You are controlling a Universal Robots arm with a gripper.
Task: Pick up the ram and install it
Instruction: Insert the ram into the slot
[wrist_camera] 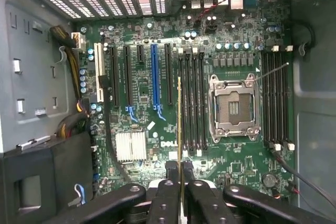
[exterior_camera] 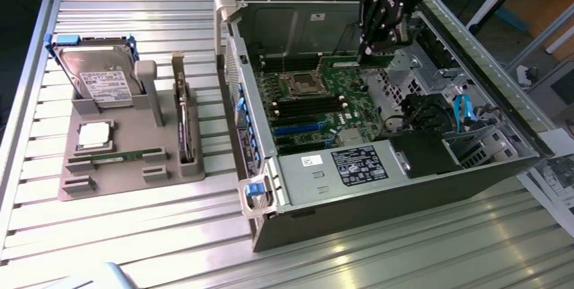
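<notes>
The claw is clamped on the ram, which it holds edge-on above the motherboard in the open computer case. The ram hangs over the memory slots beside the empty processor socket. To seat well, I judge it must stay parallel to one slot, with the notch matched and pressure even. There are four slots on each side of the one socket. On the desk, one tray carries one hard drive, one processor chip, one more green stick and one upright expansion card.

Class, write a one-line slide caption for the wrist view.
Wrist view: the gripper holds the ram edge-on above the motherboard, by the black memory slots beside the empty processor socket.
</notes>
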